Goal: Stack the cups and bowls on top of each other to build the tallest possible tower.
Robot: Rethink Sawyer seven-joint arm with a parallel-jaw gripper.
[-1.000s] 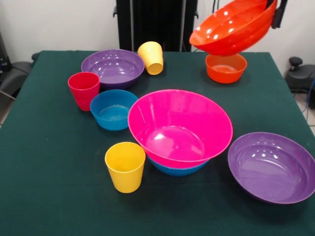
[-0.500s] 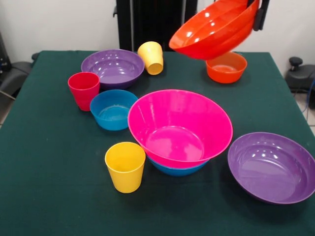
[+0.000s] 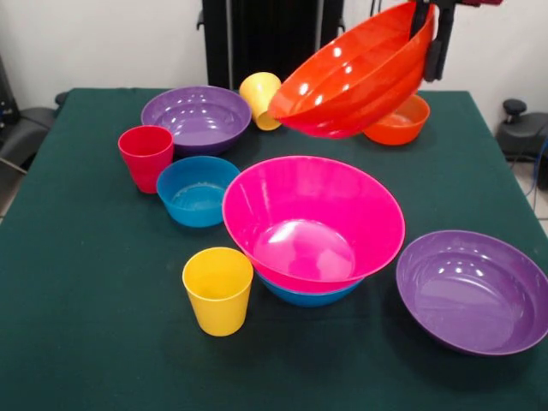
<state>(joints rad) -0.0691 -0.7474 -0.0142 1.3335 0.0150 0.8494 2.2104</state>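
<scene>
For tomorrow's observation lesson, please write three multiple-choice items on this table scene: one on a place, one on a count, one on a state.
1. What does the pink bowl sit in?
A. a blue bowl
B. a purple bowl
C. the red cup

2. How many yellow cups are in view?
A. one
B. two
C. three

3. How is the big orange bowl?
A. flat on the table
B. upside down
C. held tilted in the air

Answers:
1 A, a blue bowl's edge shows under the pink one.
2 B, one yellow cup stands near the camera, another lies at the far side.
3 C, the gripper holds its rim above the table.
</scene>
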